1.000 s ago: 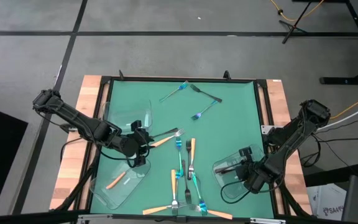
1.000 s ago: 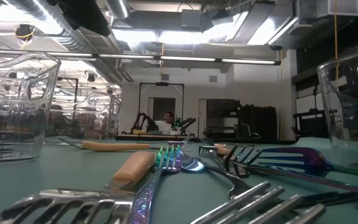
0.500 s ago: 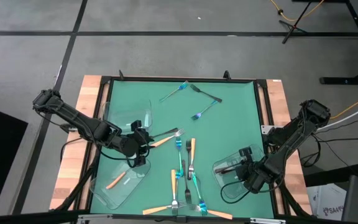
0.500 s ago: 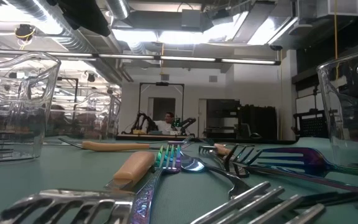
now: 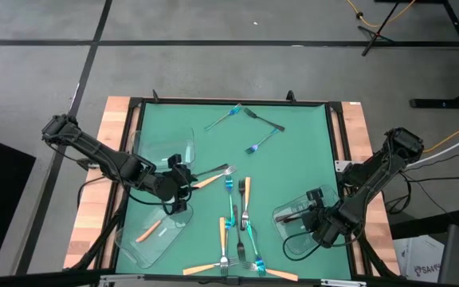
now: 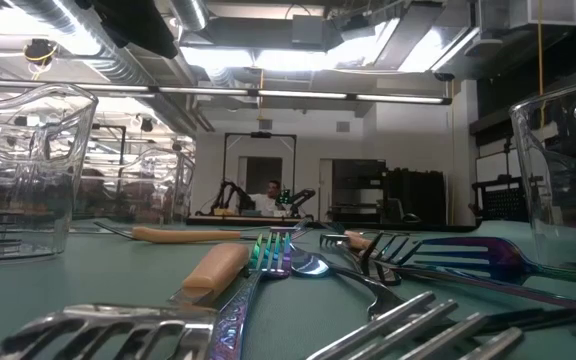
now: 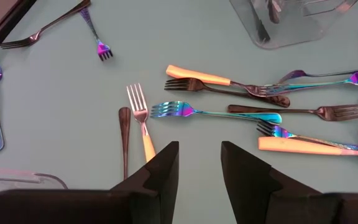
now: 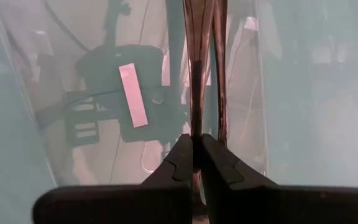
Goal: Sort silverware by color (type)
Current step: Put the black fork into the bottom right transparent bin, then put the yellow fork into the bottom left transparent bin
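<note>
1. Green mat [image 5: 293,167] over a wood-edged table, grey floor around; beyond the far edge, seen level across the mat, a lit workshop with a person seated well back.
2. Nearest the front edge, orange-handled forks [image 5: 200,269] lying flat among blue-teal forks [image 5: 253,241], all in a loose cluster [image 7: 229,112] at the mat's centre front.
3. Left of that cluster, clear tray [image 5: 154,235] with one orange-handled fork [image 5: 147,232] inside.
4. Right of the cluster, second clear tray [image 5: 297,227]; right gripper [image 5: 319,215] down over it, fingers [image 8: 182,158] pressed together on a dark fork handle [image 8: 194,81], the handle reaching into the tray.
5. Just above the left tray, left gripper [image 5: 183,185] high over the mat, fingers [image 7: 160,171] parted with a clear gap, gripping nothing; orange-handled fork with silver tines [image 7: 140,118] and a dark utensil [image 7: 124,140] lying straight ahead of the fingertips.
6. Third clear tray [image 5: 166,151] behind the left gripper.
7. Farthest from the cluster, near the mat's back edge, a blue-teal fork [image 5: 223,118], a dark fork [image 5: 263,123] and another blue-teal fork [image 5: 261,143], well apart from the rest.
</note>
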### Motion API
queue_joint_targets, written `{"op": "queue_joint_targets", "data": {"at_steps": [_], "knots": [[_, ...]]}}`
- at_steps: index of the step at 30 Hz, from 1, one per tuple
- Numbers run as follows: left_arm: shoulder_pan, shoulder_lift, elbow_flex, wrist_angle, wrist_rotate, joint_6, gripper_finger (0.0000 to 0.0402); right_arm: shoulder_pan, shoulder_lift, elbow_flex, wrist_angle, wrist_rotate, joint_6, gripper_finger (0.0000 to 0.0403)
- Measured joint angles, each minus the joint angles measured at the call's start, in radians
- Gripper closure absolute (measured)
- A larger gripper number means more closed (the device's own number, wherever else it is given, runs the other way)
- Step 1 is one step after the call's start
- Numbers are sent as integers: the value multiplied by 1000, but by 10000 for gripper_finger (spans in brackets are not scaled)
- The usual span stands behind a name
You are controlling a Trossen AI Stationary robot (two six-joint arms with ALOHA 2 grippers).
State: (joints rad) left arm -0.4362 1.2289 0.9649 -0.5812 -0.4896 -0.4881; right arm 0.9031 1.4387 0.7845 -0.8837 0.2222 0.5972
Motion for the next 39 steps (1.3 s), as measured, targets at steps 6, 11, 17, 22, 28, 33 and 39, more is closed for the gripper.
{"op": "queue_joint_targets", "data": {"at_steps": [6,11,17,22,28,33,39], "knots": [[0,0,0,0,0,0,288,0,0,0,-4,0,0,397],[0,0,0,0,0,0,288,0,0,0,-5,0,0,397],[0,0,0,0,0,0,288,0,0,0,-5,1,0,397],[0,0,0,0,0,0,288,0,0,0,-5,-2,0,397],[0,0,0,0,0,0,288,0,1,-1,-10,-7,-2,350],[0,0,0,0,0,0,288,0,1,-1,-9,-7,-2,294],[0,0,0,0,0,0,288,0,1,-1,-8,-8,-2,261]]}}
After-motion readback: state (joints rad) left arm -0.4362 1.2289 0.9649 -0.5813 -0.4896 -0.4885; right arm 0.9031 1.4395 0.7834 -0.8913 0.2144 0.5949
